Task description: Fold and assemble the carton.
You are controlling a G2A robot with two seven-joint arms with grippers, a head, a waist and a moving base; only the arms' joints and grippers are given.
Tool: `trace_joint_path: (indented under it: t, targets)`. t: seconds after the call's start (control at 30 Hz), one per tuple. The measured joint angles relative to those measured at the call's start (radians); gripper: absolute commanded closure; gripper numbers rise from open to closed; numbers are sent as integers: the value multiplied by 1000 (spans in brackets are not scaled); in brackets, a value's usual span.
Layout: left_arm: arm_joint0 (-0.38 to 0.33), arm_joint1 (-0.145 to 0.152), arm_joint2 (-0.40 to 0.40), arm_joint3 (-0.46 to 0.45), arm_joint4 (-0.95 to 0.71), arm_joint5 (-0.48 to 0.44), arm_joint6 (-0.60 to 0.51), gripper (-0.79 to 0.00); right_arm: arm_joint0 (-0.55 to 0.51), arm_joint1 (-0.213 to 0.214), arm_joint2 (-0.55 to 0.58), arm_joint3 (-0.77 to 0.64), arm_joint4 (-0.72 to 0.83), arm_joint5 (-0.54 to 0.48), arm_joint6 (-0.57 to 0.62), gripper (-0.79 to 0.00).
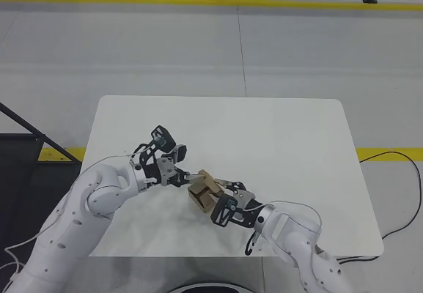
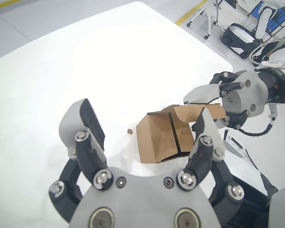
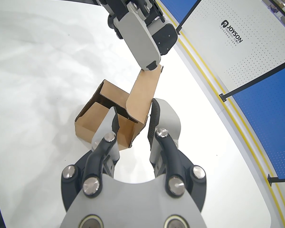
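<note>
— Two hands and one carton: where does it sit?
— On the white bench, in the half nearer the robot and a little left of the middle, right between the two hands.
— How far built is it?
— Partly. The brown walls stand up as a box. One face is open, so you can look inside. One long flap sticks out from a corner, slanting up and away from the box. On another side two folded panels meet along a dark seam.
— What about the left hand?
— It is spread wide and holds nothing. It is on the carton's left, with the box just beyond its jaws. One finger has its tip touching the far end of the long flap. The other finger stands off to the side, clear of the cardboard.
— And the right hand?
— It is on the opposite side of the carton, well above the bench, at the corner where the flap starts. The cardboard there runs into it. Whether it is clamped on the carton or only set round it, I cannot tell.
— Anything else on the bench?
— A small brown scrap lies just beside the carton, not touching it.
— And off the bench?
— A black cable loops over the grey floor at the right, and a yellow line runs across the floor there.
</note>
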Motion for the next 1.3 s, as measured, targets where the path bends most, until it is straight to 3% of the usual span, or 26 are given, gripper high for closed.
trace_joint_path:
  t: [0.7, 1.3]
  targets:
    - [-1, -1, 6, 8, 17, 3, -5, -785, 19, 7, 7, 12, 74, -109, -18, -332]
    - [18, 6, -19, 33, 18, -11, -5, -785, 64, -1, -53, 42, 72, -96, 10, -372]
